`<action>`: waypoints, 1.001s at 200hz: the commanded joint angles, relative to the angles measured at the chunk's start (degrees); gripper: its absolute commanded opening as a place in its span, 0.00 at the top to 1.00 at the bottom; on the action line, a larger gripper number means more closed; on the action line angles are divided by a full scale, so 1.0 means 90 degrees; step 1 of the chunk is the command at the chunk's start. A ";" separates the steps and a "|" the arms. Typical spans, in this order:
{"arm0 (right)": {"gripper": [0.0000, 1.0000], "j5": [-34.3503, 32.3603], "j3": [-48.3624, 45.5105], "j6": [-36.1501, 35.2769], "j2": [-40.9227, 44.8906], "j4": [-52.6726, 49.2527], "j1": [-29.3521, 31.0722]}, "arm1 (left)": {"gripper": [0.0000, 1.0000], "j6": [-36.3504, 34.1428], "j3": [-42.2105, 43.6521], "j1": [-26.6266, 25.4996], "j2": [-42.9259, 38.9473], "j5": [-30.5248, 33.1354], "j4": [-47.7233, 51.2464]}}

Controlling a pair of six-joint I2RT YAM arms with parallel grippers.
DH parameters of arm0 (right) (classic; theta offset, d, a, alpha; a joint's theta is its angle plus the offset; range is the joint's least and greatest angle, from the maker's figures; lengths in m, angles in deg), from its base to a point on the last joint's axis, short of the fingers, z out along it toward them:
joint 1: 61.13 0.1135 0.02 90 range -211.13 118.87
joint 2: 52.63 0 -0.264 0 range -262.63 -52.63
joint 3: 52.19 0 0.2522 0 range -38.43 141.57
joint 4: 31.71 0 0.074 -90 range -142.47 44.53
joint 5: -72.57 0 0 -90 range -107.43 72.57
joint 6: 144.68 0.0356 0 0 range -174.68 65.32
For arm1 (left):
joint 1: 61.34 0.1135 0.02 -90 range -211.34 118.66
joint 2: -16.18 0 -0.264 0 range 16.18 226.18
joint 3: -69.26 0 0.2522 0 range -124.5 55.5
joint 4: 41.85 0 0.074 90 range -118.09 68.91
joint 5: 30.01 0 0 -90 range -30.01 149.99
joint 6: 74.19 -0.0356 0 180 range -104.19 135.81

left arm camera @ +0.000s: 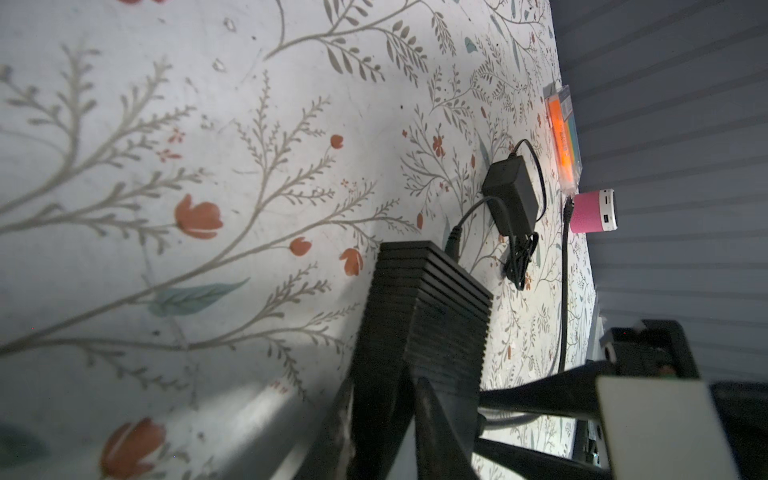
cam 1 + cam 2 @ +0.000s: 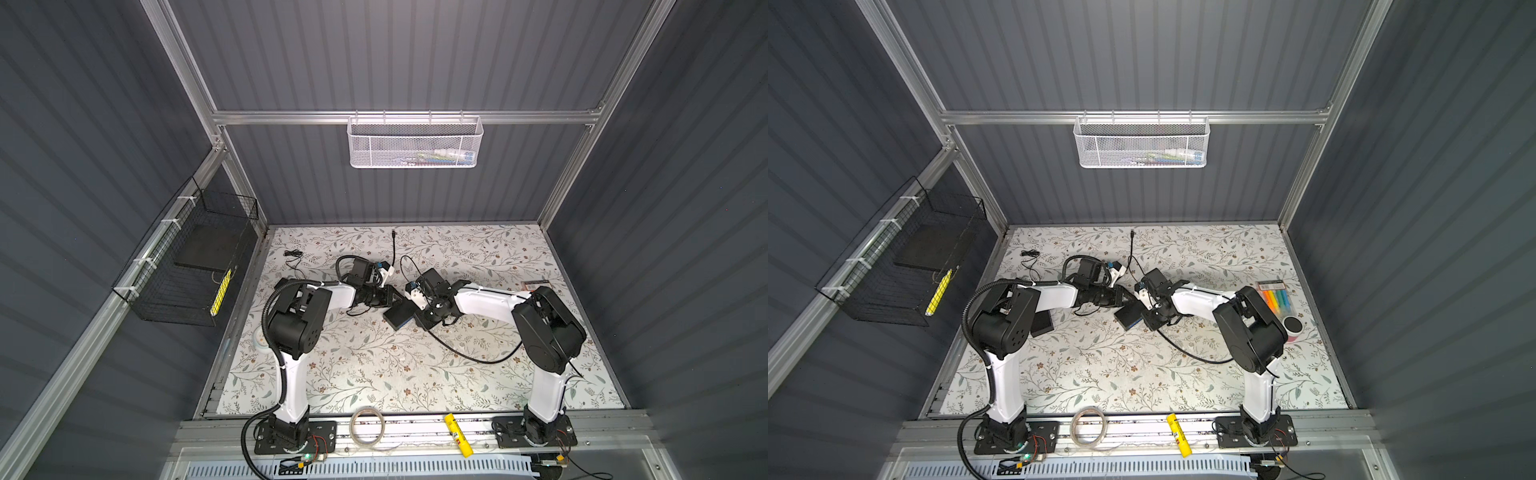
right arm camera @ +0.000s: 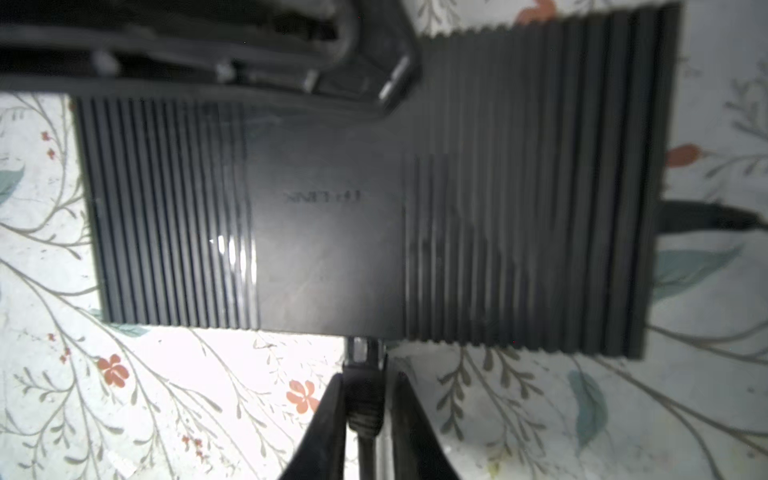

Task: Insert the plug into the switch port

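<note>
The switch (image 2: pixel 398 316) (image 2: pixel 1128 319) is a black ribbed box lying mid-table. My left gripper (image 1: pixel 386 390) (image 2: pixel 390 298) is shut on one end of it, a finger on each face. The black plug (image 3: pixel 365 395) sits between the fingers of my right gripper (image 3: pixel 365 378) (image 2: pixel 417 316). Its clear tip meets the switch (image 3: pixel 332 232) at the long side edge facing that gripper. The port itself is hidden under that edge. The plug's black cable (image 2: pixel 469 353) loops back across the table towards the right arm.
A black power adapter (image 1: pixel 509 199), a pink cylinder (image 2: pixel 1292 326) and a highlighter pack (image 2: pixel 1275 299) lie to the right. A black block (image 2: pixel 1042 324) sits by the left arm. A loose cable (image 2: pixel 393 245) runs to the back. Tape roll (image 2: pixel 367 426) and yellow stick (image 2: pixel 457 434) rest on the front rail.
</note>
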 commanded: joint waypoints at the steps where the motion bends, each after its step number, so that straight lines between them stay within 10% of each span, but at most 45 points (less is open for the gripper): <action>1: 0.86 -0.0054 0.0097 0.0092 -0.0162 -0.0008 0.0029 | 0.75 -0.0126 0.0206 -0.0021 0.0307 0.0286 0.0983; 41: 1.00 -0.0153 0.0226 0.0370 -0.0108 0.0026 0.0053 | 0.75 -0.0057 0.0263 -0.0030 0.0333 0.0286 0.0886; 200: 1.00 -0.0318 0.0725 0.1215 -0.0189 0.0546 0.0049 | 0.77 0.0304 0.0796 -0.0352 0.0548 0.0149 0.0353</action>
